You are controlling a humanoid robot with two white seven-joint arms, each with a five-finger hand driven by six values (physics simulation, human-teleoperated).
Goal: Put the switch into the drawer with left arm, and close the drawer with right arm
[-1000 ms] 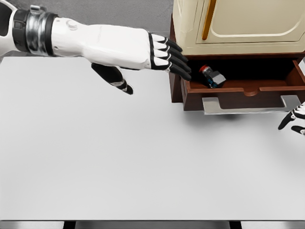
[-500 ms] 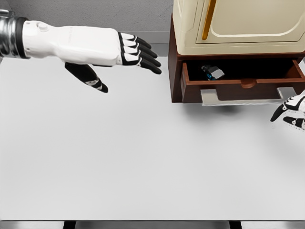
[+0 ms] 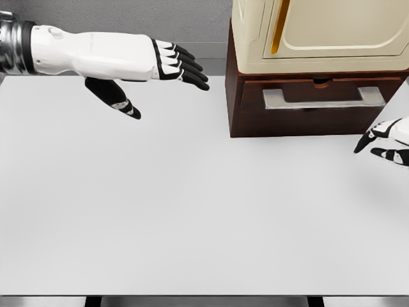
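Note:
The brown drawer [image 3: 319,105] under the cream cabinet [image 3: 319,35] is pushed in flush, its silver handle [image 3: 323,99] across the front. The switch is hidden from sight. My left hand [image 3: 172,64] hovers above the table's far left, fingers stretched out flat and empty, thumb hanging down. My right hand [image 3: 383,144] shows at the right edge, just below and right of the drawer front, fingers relaxed and holding nothing, not touching the drawer.
The white table [image 3: 192,204] stretches from the cabinet base to the front edge. A grey wall [image 3: 128,19] runs behind. The cabinet has a gold vertical handle [image 3: 277,29] on its door.
The drawer went from wide open, with the switch lying inside, to fully shut. My left hand drew back to the left. My right hand moved forward toward the cabinet, pushing the drawer shut.

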